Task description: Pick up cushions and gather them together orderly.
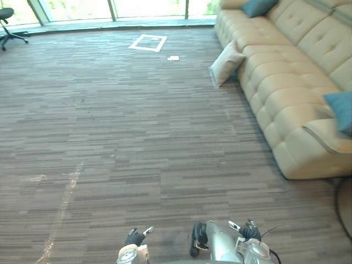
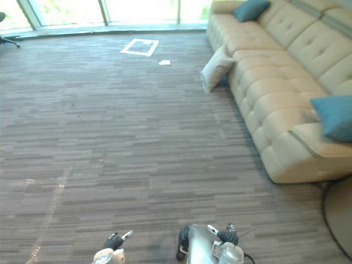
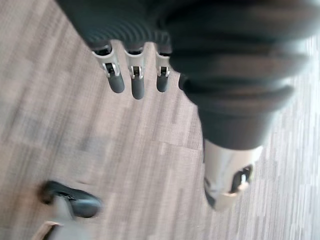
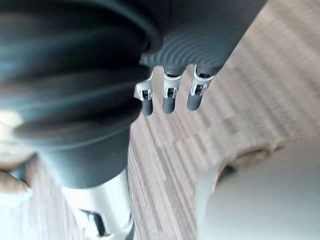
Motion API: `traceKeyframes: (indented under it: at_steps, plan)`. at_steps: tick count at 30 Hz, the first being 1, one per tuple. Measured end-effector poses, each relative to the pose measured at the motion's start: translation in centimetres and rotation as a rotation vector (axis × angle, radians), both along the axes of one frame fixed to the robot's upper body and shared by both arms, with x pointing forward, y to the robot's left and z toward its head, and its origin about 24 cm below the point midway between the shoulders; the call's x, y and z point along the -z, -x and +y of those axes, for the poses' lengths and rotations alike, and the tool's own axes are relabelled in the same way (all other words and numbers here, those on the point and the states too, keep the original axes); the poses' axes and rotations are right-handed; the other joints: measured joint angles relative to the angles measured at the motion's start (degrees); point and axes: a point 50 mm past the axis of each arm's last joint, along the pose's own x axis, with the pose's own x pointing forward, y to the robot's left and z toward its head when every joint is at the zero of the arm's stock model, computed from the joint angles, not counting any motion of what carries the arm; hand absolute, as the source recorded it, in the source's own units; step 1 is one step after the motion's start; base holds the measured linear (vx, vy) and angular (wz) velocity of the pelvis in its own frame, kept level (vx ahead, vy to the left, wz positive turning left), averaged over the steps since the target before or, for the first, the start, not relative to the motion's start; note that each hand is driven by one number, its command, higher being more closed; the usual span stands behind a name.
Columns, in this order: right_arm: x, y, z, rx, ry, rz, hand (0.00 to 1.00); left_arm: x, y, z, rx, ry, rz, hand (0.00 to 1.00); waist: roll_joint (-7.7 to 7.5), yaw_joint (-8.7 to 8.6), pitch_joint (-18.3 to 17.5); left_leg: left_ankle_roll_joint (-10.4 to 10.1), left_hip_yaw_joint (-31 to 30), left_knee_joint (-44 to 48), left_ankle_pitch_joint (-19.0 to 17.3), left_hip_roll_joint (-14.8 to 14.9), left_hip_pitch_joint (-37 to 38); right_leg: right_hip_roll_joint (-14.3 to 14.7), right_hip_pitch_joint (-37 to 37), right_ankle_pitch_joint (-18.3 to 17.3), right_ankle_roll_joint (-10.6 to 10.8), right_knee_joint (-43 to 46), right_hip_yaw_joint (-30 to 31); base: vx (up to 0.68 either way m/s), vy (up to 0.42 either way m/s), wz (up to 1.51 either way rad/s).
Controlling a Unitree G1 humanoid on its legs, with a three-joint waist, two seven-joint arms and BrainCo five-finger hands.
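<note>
Beige cushion (image 1: 225, 63): seen on the floor (image 1: 137, 137), propped against the sofa (image 1: 291, 71) front — judged the first to be lifted.
Far teal cushion (image 1: 257, 6), near teal cushion (image 1: 341, 110): laid on the sofa, well apart — not yet gathered.
Left robot hand (image 3: 136, 82): fingers straight, nothing held.
Right robot hand (image 4: 169, 100): fingers straight, empty; the cushions are judged out of reach.

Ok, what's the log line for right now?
left hand: open, empty | right hand: open, empty | beige cushion: on floor, leaning against sofa
</note>
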Motion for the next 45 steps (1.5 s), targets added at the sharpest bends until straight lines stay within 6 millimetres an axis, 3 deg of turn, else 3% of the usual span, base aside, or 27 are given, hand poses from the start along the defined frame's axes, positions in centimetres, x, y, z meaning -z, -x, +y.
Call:
traceKeyframes:
  at_steps: [1,3,5,8,10,12,13,14,15,16,17,18,21,24,26,28,29,30,32,33,34,35,37,39,42,44,45]
  plan:
    - [0.2,0.2,0.2,-0.002,-0.007,0.017,0.0,-0.2,-0.2,0.7,-0.035,-0.011,-0.017,0.0,0.12,0.71,0.9,-0.7,1.0,10.7,-1.5,2.1,-4.9,1.6,6.1,0.0,0.0,-3.7,0.6,0.54,-0.118,-0.4]
    - [0.7,0.6,1.1,-0.008,-0.036,0.047,0.0,-0.6,-0.3,1.9,-0.052,-0.048,-0.041,0.0,-2.87,1.07,1.9,0.9,4.4,15.0,-4.8,2.8,-12.4,1.8,16.1,-0.1,0.0,-11.2,1.7,0.64,-0.144,-0.28]
    - [0.8,0.8,1.5,-0.015,-0.042,0.055,0.0,-0.9,-0.6,2.3,-0.049,-0.063,-0.066,0.0,-3.27,1.51,1.5,1.6,8.1,11.4,-6.7,3.2,-20.5,2.3,22.1,-0.6,1.2,-18.3,3.4,0.57,-0.066,-0.32]
    - [0.9,0.8,1.7,-0.044,-0.037,0.068,0.0,-1.1,-0.7,2.4,-0.046,-0.069,-0.075,0.0,-2.95,3.12,1.7,3.2,14.6,-10.8,-9.3,1.1,-27.1,2.1,29.6,-1.2,2.8,-24.8,6.2,0.57,0.072,-0.43]
    - [0.9,0.6,2.5,-0.055,-0.05,0.066,0.0,-1.2,-0.9,2.3,-0.041,-0.07,-0.087,0.0,-2.93,4.11,1.6,3.4,15.5,-30.9,-5.3,-3.2,-27.9,1.3,34.0,-1.9,3.8,-27.9,7.9,0.7,0.196,-0.61]
    - [1.3,0.7,3.6,-0.094,-0.067,0.091,0.0,-1.4,-1.2,2.3,-0.042,-0.073,-0.108,0.0,-4.28,5.6,0.6,7.0,14.4,-32.3,2.3,-6.0,-28.1,-0.6,36.1,-3.0,5.1,-28.8,11.2,0.66,0.248,-0.74]
    - [1.4,0.7,4.8,-0.095,-0.095,0.089,0.0,-1.6,-1.5,3.0,-0.009,-0.102,-0.11,0.0,-6.41,5.13,0.0,8.7,14.5,-31.3,1.7,-8.0,-28.0,-3.0,35.4,-2.5,4.9,-26.3,12.0,0.83,0.316,-0.33]
    - [1.4,0.8,5.1,-0.095,-0.102,0.087,0.0,-1.6,-1.5,3.3,0.002,-0.114,-0.109,0.0,-7.72,4.9,-0.1,10.8,14.5,-29.5,-0.8,-9.0,-27.9,-4.8,33.4,-1.4,6.9,-20.7,12.6,0.71,0.275,0.07]
    - [1.4,0.8,5.0,-0.096,-0.099,0.09,0.0,-1.6,-1.5,3.5,0.001,-0.118,-0.109,0.0,-8.23,4.91,-0.1,10.7,14.5,-28.2,-2.4,-9.6,-27.3,-5.5,32.0,-0.4,8.4,-15.9,13.1,0.7,0.285,0.35]
    - [1.5,1.0,4.8,-0.099,-0.088,0.097,0.0,-1.6,-1.6,3.7,0.018,-0.126,-0.096,0.0,-9.3,4.69,-0.1,10.3,14.2,-27.4,-5.9,-10.9,-24.7,-6.9,26.9,4.1,12.3,-1.6,14.0,0.54,0.228,0.39]
    - [1.5,1.0,4.7,-0.1,-0.084,0.097,0.0,-1.5,-1.8,3.8,0.03,-0.13,-0.088,0.0,-9.81,4.56,0.1,10.2,13.8,-27.6,-7.9,-11.8,-22.6,-7.9,23.1,9.3,14.5,8.0,14.5,0.63,0.244,0.45]
    - [1.4,0.8,4.5,-0.103,-0.078,0.086,0.0,-1.3,-1.7,3.8,0.048,-0.134,-0.059,0.0,-9.54,4.14,0.7,9.5,13.0,-28.3,-10.0,-12.7,-18.7,-9.0,18.4,10.9,15.8,19.2,14.5,0.59,0.174,0.23]
    - [0.9,0.4,3.8,-0.103,-0.051,0.041,0.0,-0.8,-0.9,3.2,0.097,-0.133,-0.02,0.0,-8.25,3.52,0.7,8.9,12.9,-34.6,-14.0,-12.9,-6.3,-9.0,7.7,6.0,11.5,28.2,11.3,0.63,0.089,-0.04]
    - [0.5,0.2,3.0,-0.097,-0.028,0.013,0.0,-0.7,-1.2,2.7,0.145,-0.131,-0.008,0.0,-8.14,2.33,0.6,7.5,12.1,-40.7,-15.1,-12.6,2.1,-8.4,-2.8,1.9,8.4,19.7,5.9,0.61,-0.043,0.3]
    - [0.4,0.3,2.3,-0.086,-0.015,0.018,0.0,-0.5,-1.2,2.0,0.165,-0.119,-0.004,0.0,-7.65,1.35,0.5,5.4,11.6,-44.5,-16.1,-12.3,7.3,-8.2,-6.8,3.9,7.5,3.0,2.0,0.77,-0.138,0.43]
    - [0.3,0.0,2.2,-0.081,-0.014,0.006,0.0,-0.3,-0.9,1.5,0.169,-0.105,0.01,0.0,-6.96,0.41,0.7,2.9,11.5,-47.5,-19.1,-11.6,14.5,-5.8,-8.4,10.8,6.6,-12.7,2.5,0.81,-0.182,0.28]
    - [0.2,-0.1,2.0,-0.084,-0.011,0.001,0.0,-0.2,-0.7,1.2,0.167,-0.096,0.014,0.0,-6.45,0.04,0.7,2.8,11.3,-47.6,-19.9,-10.8,16.2,-5.0,-8.3,15.1,5.2,-10.8,3.8,0.87,-0.193,0.34]
    - [0.1,-0.4,2.0,-0.092,-0.007,-0.007,0.0,0.0,-0.4,0.3,0.168,-0.07,0.026,0.0,-5.02,-0.04,-0.1,2.5,10.3,-46.2,-19.5,-9.0,17.6,-4.2,-9.1,14.0,3.1,-4.6,4.1,0.68,-0.164,0.4]
    - [-0.1,-0.5,1.2,-0.092,0.013,-0.01,0.0,0.1,-0.6,-1.1,0.174,-0.031,0.018,0.0,-3.06,-0.36,-1.0,1.6,7.2,-39.3,-17.1,-6.4,16.0,-3.9,-9.8,6.2,1.9,3.4,3.0,0.8,-0.278,0.37]
    - [-0.1,-0.6,0.8,-0.096,0.024,-0.005,0.0,0.0,-0.8,-1.5,0.18,-0.017,0.01,0.0,-1.41,-0.35,-0.9,0.1,3.8,-26.1,-14.2,-3.5,11.1,-2.7,-7.6,3.0,1.2,4.4,1.9,0.92,-0.365,0.25]
    - [-0.1,-0.7,0.7,-0.095,0.025,0.0,0.0,0.0,-0.9,-1.1,0.155,-0.019,0.004,0.0,-0.72,-0.37,-0.5,0.6,0.6,-13.3,-7.9,-1.7,5.2,-1.8,-4.9,1.4,0.7,3.5,1.3,0.75,-0.276,0.13]
    - [-0.1,-0.6,0.6,-0.093,0.031,0.011,0.0,-0.2,-0.9,-0.7,0.121,-0.022,-0.004,0.0,-0.02,-0.14,0.1,-0.4,-1.0,-0.9,-5.3,-0.1,-0.4,0.1,-1.0,0.5,0.4,1.2,1.5,0.73,-0.234,-0.12]
    - [0.4,-0.1,0.9,-0.105,0.027,0.052,0.0,-0.7,-1.3,0.6,0.073,-0.054,-0.039,0.0,-0.97,1.09,2.0,0.0,2.0,14.2,-7.1,2.3,-8.1,2.5,11.2,0.1,-0.1,-6.4,3.2,0.75,-0.169,-0.38]
    - [0.8,0.5,1.7,-0.126,0.011,0.079,0.0,-0.9,-1.0,1.6,0.061,-0.081,-0.052,0.0,-3.23,2.05,1.1,0.9,7.2,12.0,-9.4,2.3,-15.7,2.4,19.5,0.2,0.1,-14.4,5.0,0.61,-0.1,-0.45]
    - [0.8,0.3,2.3,-0.14,0.001,0.082,0.0,-1.1,-1.0,2.0,0.047,-0.089,-0.067,0.0,-3.2,3.18,1.2,3.1,11.7,-3.7,-11.2,0.9,-24.5,2.0,27.5,0.5,0.9,-22.1,8.1,0.63,0.023,-0.6]
    - [1.0,0.5,2.8,-0.14,-0.011,0.091,0.0,-1.3,-1.4,1.9,0.034,-0.084,-0.088,0.0,-3.6,4.31,1.4,4.0,13.1,-26.8,-7.0,-4.2,-26.3,0.3,33.1,-0.4,3.2,-24.9,10.5,0.75,0.175,-0.54]
    - [1.0,0.5,2.8,-0.145,-0.007,0.092,0.0,-1.2,-1.2,1.9,0.035,-0.084,-0.083,0.0,-3.38,4.28,1.2,4.7,13.1,-32.1,-4.5,-5.2,-26.3,0.3,33.9,-1.0,4.1,-24.8,11.1,0.68,0.218,-0.56]
